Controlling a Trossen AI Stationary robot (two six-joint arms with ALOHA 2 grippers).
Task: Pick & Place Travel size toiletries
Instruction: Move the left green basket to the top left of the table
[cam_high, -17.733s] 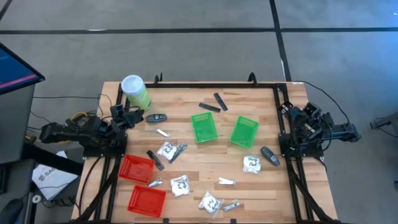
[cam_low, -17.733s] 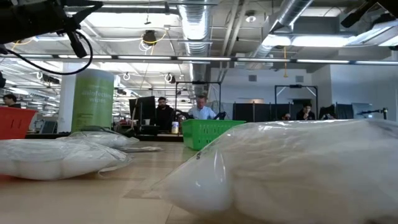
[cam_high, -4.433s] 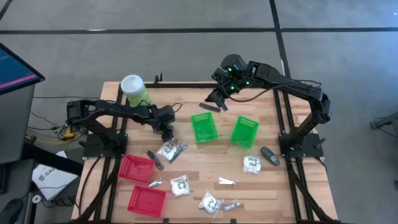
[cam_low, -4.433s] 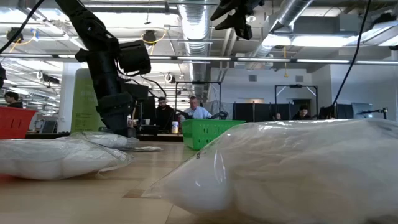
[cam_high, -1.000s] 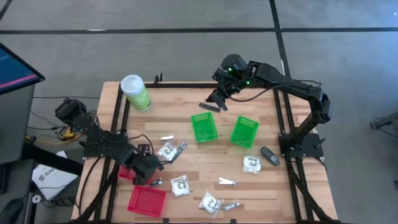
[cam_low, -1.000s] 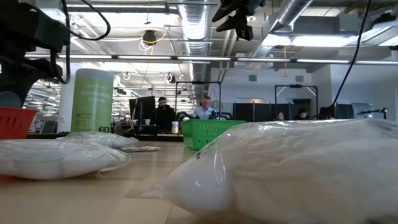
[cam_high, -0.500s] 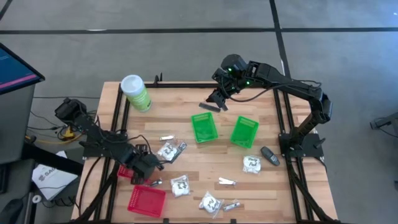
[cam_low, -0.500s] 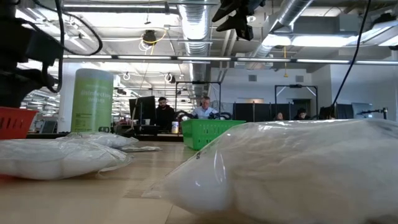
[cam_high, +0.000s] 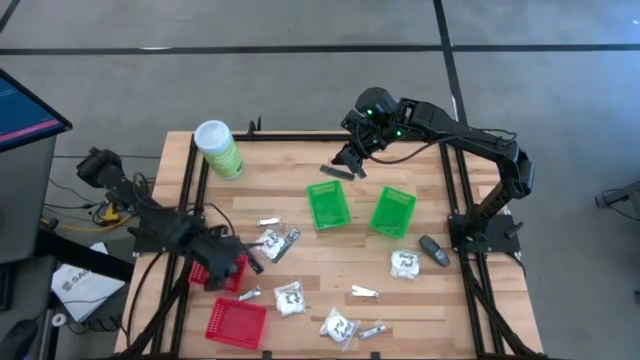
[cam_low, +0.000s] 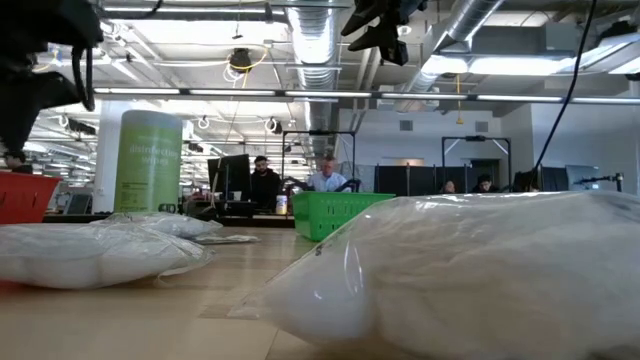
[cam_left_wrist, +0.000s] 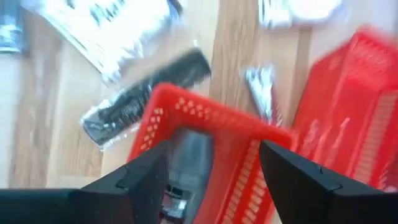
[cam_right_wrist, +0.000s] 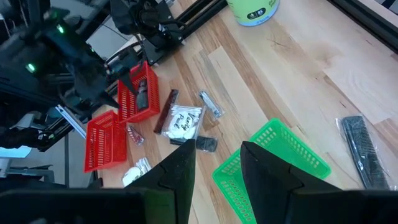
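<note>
A pale wooden counter (cam_high: 330, 210) with a black rail frame is standing on a grey floor crossed by dark lines. The left gripper (cam_high: 232, 266) is hovering over the nearer-to-rail red basket (cam_high: 218, 272), its fingers (cam_left_wrist: 146, 177) standing apart — a dark grey oval piece (cam_left_wrist: 186, 168) is lying inside that basket, released. A second red basket (cam_high: 236, 323) is sitting just beside it, toward the counter's front edge. The right gripper (cam_high: 350, 160) is hanging above the far edge near a dark comb (cam_high: 331, 172); its fingers (cam_right_wrist: 177, 171) are parted and holding nothing. Two green baskets (cam_high: 328, 205) are sitting mid-counter, with a light-green canister (cam_high: 218, 148) at the far left corner. White crinkly packets (cam_high: 290, 298) and silvery sachets (cam_high: 364, 292) are lying scattered across the front half. Beyond the counter, the low view is showing an open office — ceiling ducts, strip lights, and seated people (cam_low: 324, 175) at monitors.
</note>
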